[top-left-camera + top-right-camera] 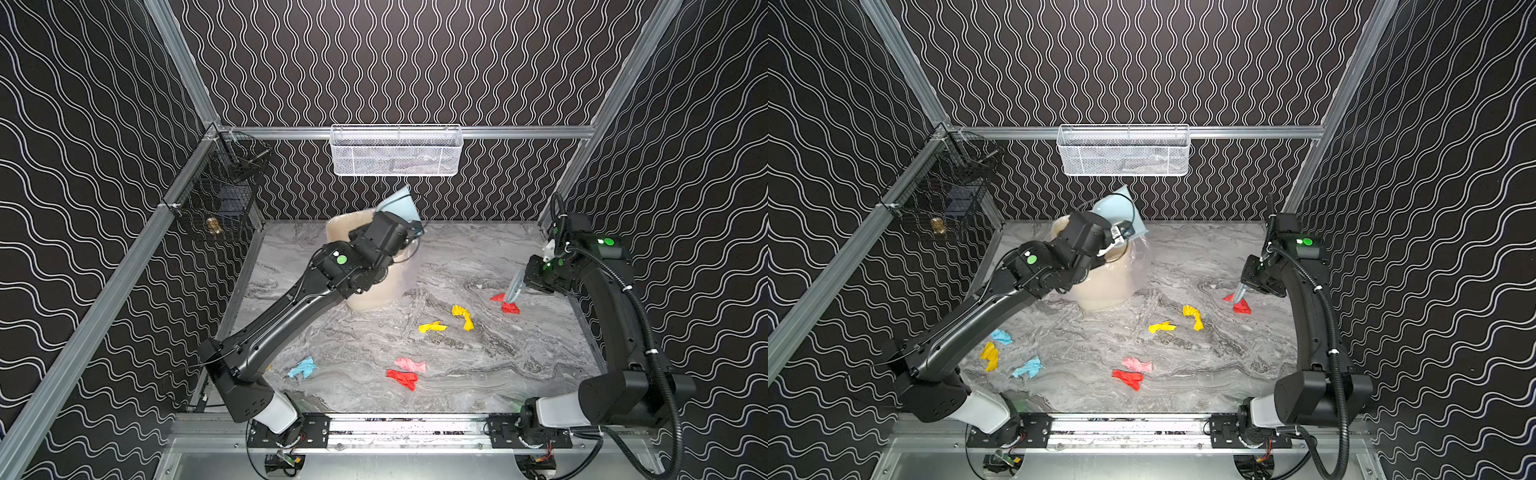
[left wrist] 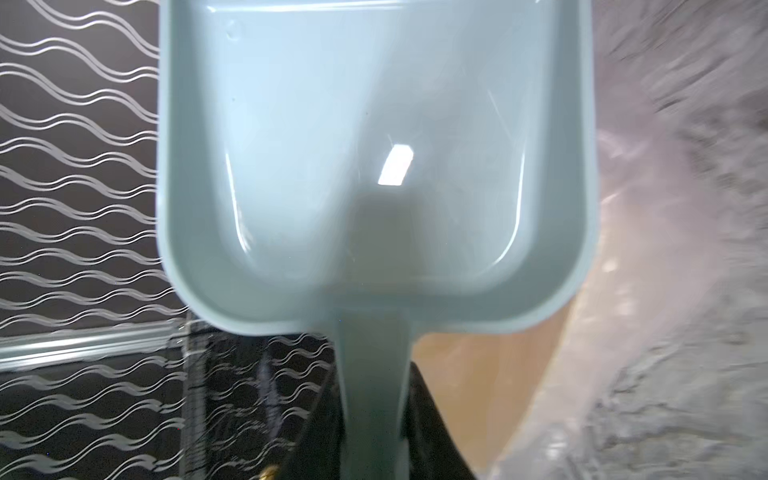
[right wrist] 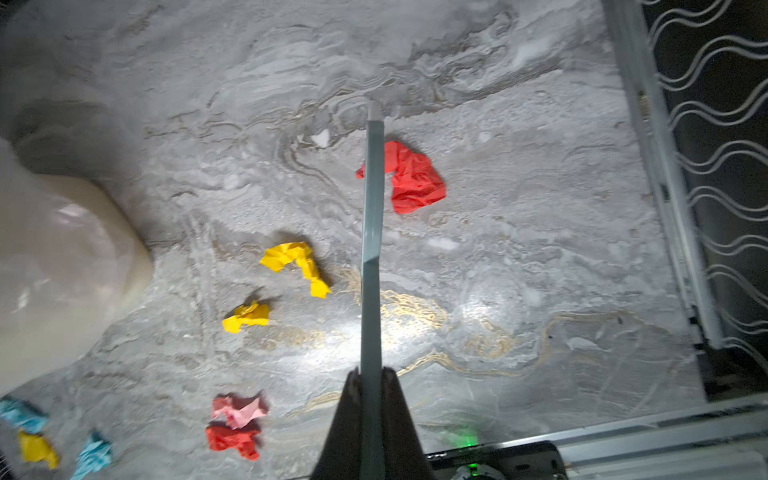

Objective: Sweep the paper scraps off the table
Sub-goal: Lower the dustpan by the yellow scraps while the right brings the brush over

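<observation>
Several paper scraps lie on the marble table (image 1: 478,374): a red one (image 1: 510,307) at the right, two yellow (image 1: 463,316), pink (image 1: 410,364) over red (image 1: 402,378), light blue (image 1: 302,368), and yellow (image 1: 989,356) and blue (image 1: 1001,336) beside the left arm. My right gripper (image 3: 371,374) is shut on the pale blue brush (image 3: 372,208), whose end comes down at the right red scrap (image 3: 415,178). My left gripper (image 2: 374,374) is shut on the handle of the pale blue dustpan (image 2: 374,145), which is empty and held tilted above the beige bin (image 1: 374,291).
The beige bin, lined with clear plastic, stands at the back centre under my left arm. A white mesh basket (image 1: 397,151) hangs on the back rail. A black wire basket (image 1: 224,195) hangs on the left rail. Aluminium rails edge the table.
</observation>
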{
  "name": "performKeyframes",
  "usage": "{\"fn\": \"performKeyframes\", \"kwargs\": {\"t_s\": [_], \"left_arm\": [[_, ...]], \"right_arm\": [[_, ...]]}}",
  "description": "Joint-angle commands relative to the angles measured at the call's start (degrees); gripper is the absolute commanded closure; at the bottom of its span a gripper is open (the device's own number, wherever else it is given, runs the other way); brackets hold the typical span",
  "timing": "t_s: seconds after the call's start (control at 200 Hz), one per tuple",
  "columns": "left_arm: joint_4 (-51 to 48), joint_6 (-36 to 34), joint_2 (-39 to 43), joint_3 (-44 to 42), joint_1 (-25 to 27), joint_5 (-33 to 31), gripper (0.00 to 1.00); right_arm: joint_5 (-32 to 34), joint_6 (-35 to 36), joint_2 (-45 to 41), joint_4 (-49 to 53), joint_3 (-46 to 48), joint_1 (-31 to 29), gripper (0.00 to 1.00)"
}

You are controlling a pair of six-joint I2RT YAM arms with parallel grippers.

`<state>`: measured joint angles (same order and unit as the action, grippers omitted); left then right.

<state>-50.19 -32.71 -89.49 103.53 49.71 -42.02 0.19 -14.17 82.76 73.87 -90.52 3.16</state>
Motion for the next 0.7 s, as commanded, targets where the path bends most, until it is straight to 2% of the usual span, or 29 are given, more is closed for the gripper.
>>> {"fn": "performKeyframes", "kwargs": {"t_s": [0.0,0.195,0.44,0.691], "left_arm": [[-4.3,13.5,-1.0,0.2,2.7,8.4,0.87],[-4.4,22.5,-1.6,-4.7,4.8,20.0,0.87],[-1.4,27.8,-0.3,-14.3,5.2,29.0,0.88],[2.3,31.1,2.0,-23.0,5.3,35.7,0.88]], "right_arm": [[11.0,3.2,1.0,-1.2,0.9,0.0,1.00],[16.7,9.8,6.3,-3.7,1.8,-0.1,1.00],[20.4,19.6,11.2,-7.9,2.8,-3.4,1.00],[24.1,25.2,16.0,-10.5,4.4,-8.5,1.00]]}}
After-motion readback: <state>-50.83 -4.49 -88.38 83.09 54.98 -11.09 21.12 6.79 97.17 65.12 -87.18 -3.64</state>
